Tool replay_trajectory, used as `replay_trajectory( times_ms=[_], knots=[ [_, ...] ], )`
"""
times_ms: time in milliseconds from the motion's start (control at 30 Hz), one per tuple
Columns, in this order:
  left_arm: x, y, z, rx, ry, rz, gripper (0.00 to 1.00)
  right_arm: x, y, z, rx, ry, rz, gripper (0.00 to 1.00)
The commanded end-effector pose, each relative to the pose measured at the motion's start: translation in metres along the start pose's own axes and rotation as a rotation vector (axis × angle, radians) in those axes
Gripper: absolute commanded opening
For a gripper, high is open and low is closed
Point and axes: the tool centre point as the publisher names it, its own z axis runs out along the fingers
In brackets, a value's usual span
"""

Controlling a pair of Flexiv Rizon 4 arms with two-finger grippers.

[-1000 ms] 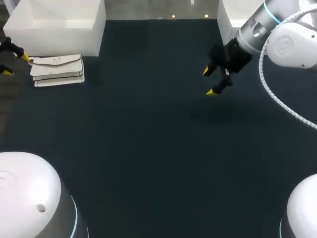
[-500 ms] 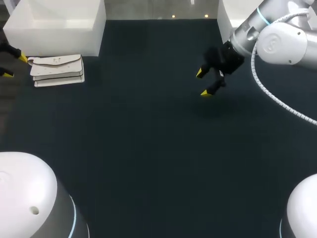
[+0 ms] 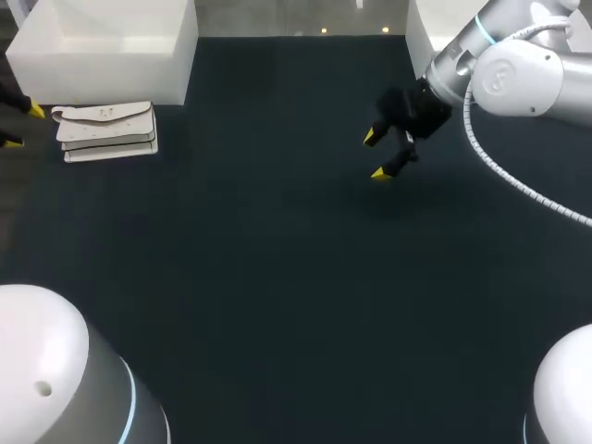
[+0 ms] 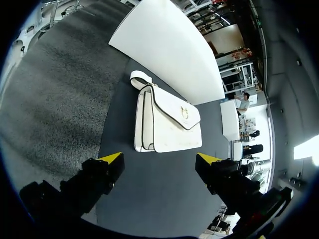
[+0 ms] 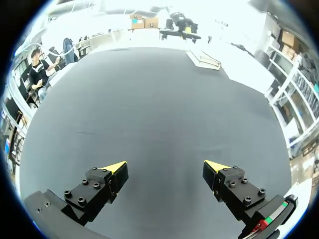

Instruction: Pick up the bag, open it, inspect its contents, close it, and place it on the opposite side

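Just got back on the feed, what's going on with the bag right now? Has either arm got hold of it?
Neither arm holds the bag yet. The white bag sits on the table at the left side, flap shut, in front of a white box. The left gripper is open at the table's left edge, with the bag just ahead of its fingers, not touching. The right gripper hangs open and empty toward the right side, well apart from the bag.
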Motion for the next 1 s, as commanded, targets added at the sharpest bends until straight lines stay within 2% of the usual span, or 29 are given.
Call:
replay_trajectory(
  times_ms=[33,200,400,533,600,833,1000],
  knots=[
    [-0.01,-0.023,0.013,-0.046,0.055,-0.008,1.0,-0.001,0.0,0.0,-0.001,0.003,-0.001,1.0],
    [-0.015,-0.037,0.023,-0.076,0.073,-0.028,0.94,-0.001,0.0,0.0,-0.001,0.003,-0.001,1.0],
    [-0.018,-0.046,0.035,-0.101,0.112,-0.048,0.8,-0.001,0.0,0.0,-0.001,0.003,-0.001,1.0],
    [-0.02,-0.053,0.046,-0.122,0.123,-0.062,0.75,-0.001,0.0,0.0,-0.001,0.003,-0.001,1.0],
    [-0.021,-0.056,0.05,-0.129,0.133,-0.067,0.67,-0.001,0.0,0.0,-0.001,0.003,-0.001,1.0],
    [-0.016,-0.063,0.061,-0.15,0.14,-0.064,0.5,-0.001,0.0,0.0,-0.001,0.003,-0.001,1.0],
    [-0.013,-0.065,0.068,-0.161,0.133,-0.057,0.45,-0.001,0.0,0.0,-0.001,0.003,-0.001,1.0]
  ],
)
